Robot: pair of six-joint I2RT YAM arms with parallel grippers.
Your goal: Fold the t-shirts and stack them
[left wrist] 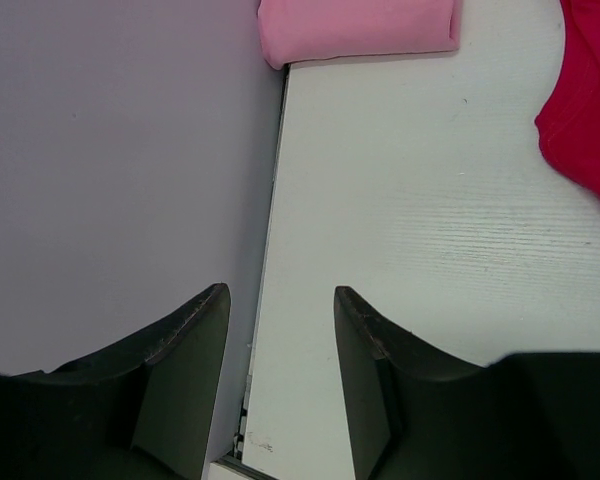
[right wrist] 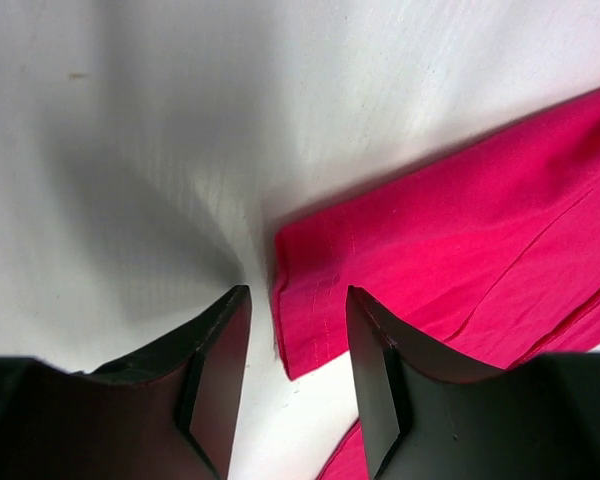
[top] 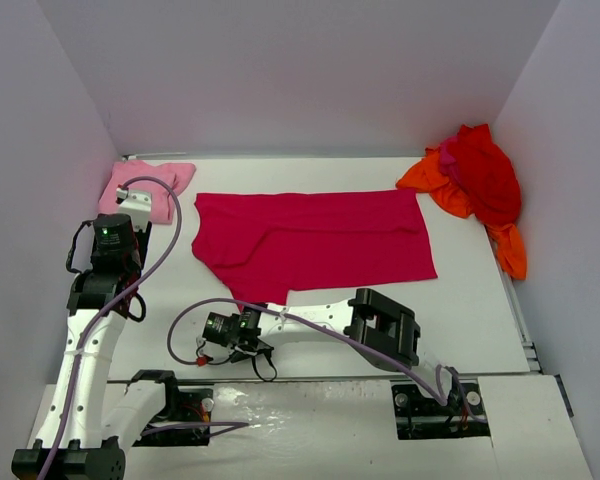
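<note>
The crimson-magenta t-shirt (top: 315,240) lies spread flat in the middle of the table. Its near-left sleeve hem (right wrist: 320,300) sits between the open jaws of my right gripper (right wrist: 298,305), low over the table. The folded light pink t-shirt (top: 145,188) lies at the far left corner and shows in the left wrist view (left wrist: 358,28). My left gripper (left wrist: 280,305) is open and empty above the table's left edge, near the pink shirt. The red t-shirt (top: 483,172) and the orange t-shirt (top: 508,248) lie crumpled at the far right.
White walls close in the table on the left (top: 40,200), back and right. The left wall (left wrist: 120,180) fills the left half of the left wrist view. My right arm's elbow (top: 385,325) rests near the table's front edge.
</note>
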